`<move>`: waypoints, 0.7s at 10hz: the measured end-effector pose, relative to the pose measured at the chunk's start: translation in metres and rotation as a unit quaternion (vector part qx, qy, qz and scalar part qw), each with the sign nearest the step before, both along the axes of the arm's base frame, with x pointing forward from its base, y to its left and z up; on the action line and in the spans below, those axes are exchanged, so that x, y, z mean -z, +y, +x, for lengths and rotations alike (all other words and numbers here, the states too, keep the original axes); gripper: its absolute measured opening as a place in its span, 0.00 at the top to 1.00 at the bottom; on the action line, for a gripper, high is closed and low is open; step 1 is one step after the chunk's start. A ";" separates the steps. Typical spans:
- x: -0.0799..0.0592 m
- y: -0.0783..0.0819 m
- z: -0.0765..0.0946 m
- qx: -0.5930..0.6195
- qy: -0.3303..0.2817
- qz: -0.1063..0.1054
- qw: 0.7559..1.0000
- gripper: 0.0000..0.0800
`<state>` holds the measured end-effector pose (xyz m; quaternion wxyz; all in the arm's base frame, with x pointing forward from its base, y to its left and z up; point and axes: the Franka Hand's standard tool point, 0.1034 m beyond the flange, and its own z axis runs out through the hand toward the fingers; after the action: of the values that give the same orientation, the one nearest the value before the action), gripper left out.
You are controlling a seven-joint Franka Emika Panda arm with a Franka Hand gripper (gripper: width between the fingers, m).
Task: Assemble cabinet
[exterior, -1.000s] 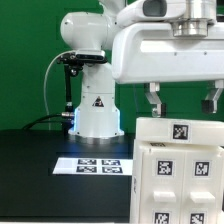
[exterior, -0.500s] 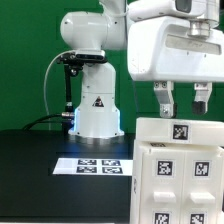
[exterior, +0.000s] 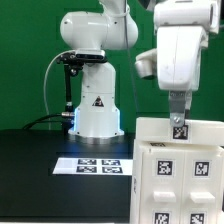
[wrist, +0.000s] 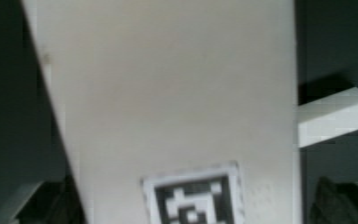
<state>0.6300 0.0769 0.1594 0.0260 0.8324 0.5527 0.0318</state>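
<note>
The cabinet (exterior: 176,175), a large white box with black-and-white tags on its face, stands at the exterior view's lower right. My gripper (exterior: 178,123) hangs just above its top edge, turned edge-on to the camera, its fingertips at a tag near that edge. In the wrist view a long white panel (wrist: 167,100) of the cabinet with a tag (wrist: 197,202) runs between the jaws. My gripper (wrist: 197,206) straddles it, dark fingers (wrist: 51,203) on either side with a gap showing, so it is open.
The marker board (exterior: 98,165) lies flat on the black table left of the cabinet. The arm's white base (exterior: 95,105) stands behind it, with a black stand (exterior: 68,85) beside it. Another white edge (wrist: 339,120) shows beside the panel in the wrist view.
The gripper has turned about a quarter turn, from both fingers showing side by side to edge-on. The cabinet has not moved.
</note>
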 end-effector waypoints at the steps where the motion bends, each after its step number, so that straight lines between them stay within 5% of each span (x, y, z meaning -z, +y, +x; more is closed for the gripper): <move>1: -0.001 0.000 0.000 0.008 -0.001 0.001 1.000 0.24; 7: 0.000 -0.001 0.000 0.183 -0.001 0.015 0.983 0.31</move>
<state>0.6301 0.0756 0.1596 0.0193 0.9195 0.3909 0.0361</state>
